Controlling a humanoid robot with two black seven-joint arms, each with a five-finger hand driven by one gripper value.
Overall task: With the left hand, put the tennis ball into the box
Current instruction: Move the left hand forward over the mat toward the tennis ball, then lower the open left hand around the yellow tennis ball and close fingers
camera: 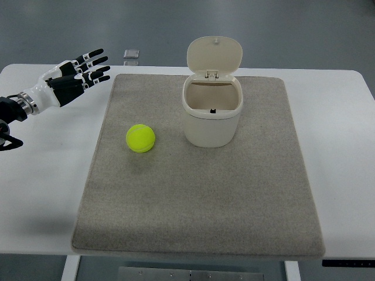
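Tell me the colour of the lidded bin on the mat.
Cream plastic bin, hinged lid raised, seen in the top view.

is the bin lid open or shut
Open: the lid is tipped up behind the box, leaving the box's mouth uncovered.

The round fuzzy tennis ball (140, 139) is bright yellow-green. The plastic flip-lid box (212, 111) is plain cream. The flat fabric mat (199, 193) is speckled grey-beige, on a white counter (47, 175). The left hand (73, 79) is white with black fingers (96, 57) banded in white.
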